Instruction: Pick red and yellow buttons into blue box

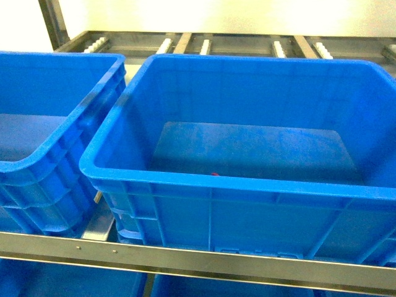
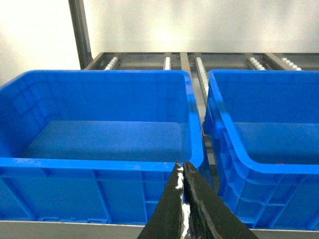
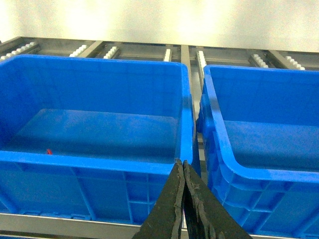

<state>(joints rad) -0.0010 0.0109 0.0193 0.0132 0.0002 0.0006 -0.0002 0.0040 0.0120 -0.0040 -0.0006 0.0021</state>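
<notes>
Both our pincers, left gripper [image 2: 183,172] and right gripper [image 3: 183,169], are pressed together, holding nothing, before the large deep bright-blue plastic crate [image 1: 185,177]. Only a red speck [image 1: 215,174] shows behind its near wall; yellow button unseen. Reaching blind, we risk striking the rim.

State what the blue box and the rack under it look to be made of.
Blue box: looks like moulded plastic, uniform bright blue with a slight sheen, thick rolled rim and ribbed outer walls. Rack: appears to be bare metal, grey and dully reflective, with small fasteners along its front rail; the white rollers behind are probably plastic.
</notes>
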